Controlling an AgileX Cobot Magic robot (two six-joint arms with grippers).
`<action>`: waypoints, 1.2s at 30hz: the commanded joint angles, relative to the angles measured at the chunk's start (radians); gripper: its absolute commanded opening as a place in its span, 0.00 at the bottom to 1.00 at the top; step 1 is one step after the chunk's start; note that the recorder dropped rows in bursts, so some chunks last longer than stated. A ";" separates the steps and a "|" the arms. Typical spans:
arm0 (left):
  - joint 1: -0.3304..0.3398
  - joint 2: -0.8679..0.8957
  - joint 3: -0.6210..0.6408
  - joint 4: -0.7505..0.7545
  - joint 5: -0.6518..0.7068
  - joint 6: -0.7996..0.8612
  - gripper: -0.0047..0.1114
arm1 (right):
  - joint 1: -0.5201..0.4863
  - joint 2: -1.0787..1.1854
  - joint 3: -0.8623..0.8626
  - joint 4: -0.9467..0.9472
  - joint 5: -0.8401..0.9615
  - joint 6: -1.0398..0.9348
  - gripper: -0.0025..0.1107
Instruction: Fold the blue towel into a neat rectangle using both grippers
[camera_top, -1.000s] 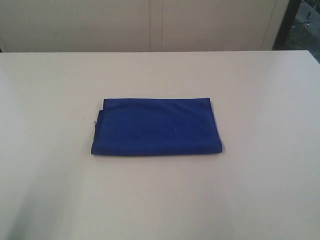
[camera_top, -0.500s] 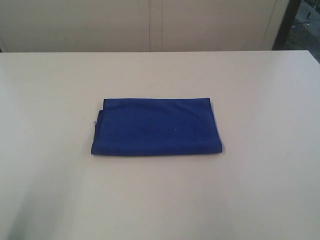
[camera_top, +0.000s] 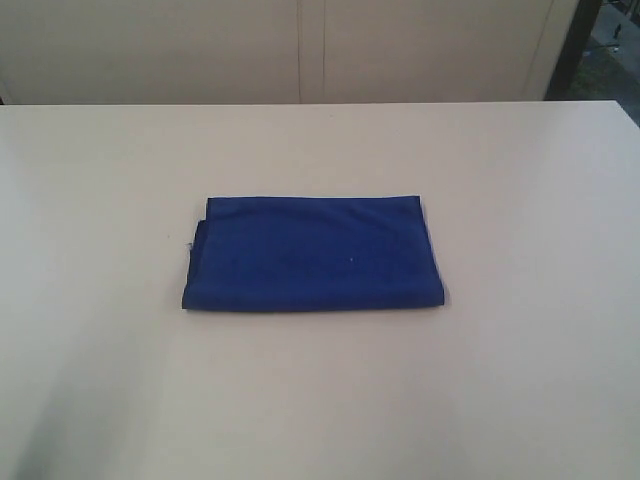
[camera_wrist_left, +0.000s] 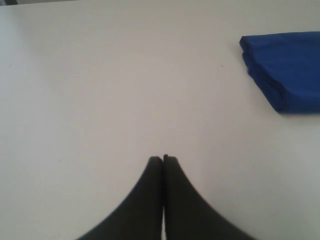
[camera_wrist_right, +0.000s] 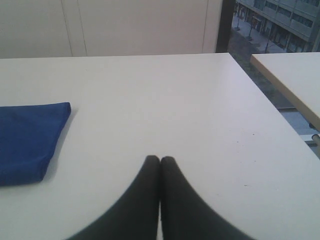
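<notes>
Fingers (camera_wrist_left: 147, 200) together; blue towel (camera_top: 312, 255) flat, rectangular.

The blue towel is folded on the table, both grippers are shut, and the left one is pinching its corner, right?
Not quite. The left gripper pinches nothing: the left wrist view shows it shut over bare table, apart from the blue towel. The towel is folded, and the right gripper is shut too.

Deep royal blue, plain and even in tone, across the blue towel (camera_top: 312, 254). Pale cream, unpatterned, for the table (camera_top: 320, 400). Matte black on the left gripper (camera_wrist_left: 163, 159) and right gripper (camera_wrist_right: 160, 159). Dull off-white on the wall panels (camera_top: 200, 50).
</notes>
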 joint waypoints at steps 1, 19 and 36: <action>0.005 -0.004 0.006 -0.007 -0.001 -0.006 0.04 | -0.005 -0.004 0.003 -0.009 -0.001 0.001 0.02; 0.005 -0.004 0.006 -0.007 -0.001 -0.006 0.04 | -0.005 -0.004 0.003 -0.009 -0.001 0.001 0.02; 0.005 -0.004 0.006 -0.007 -0.001 -0.006 0.04 | -0.005 -0.004 0.048 -0.003 0.004 0.003 0.02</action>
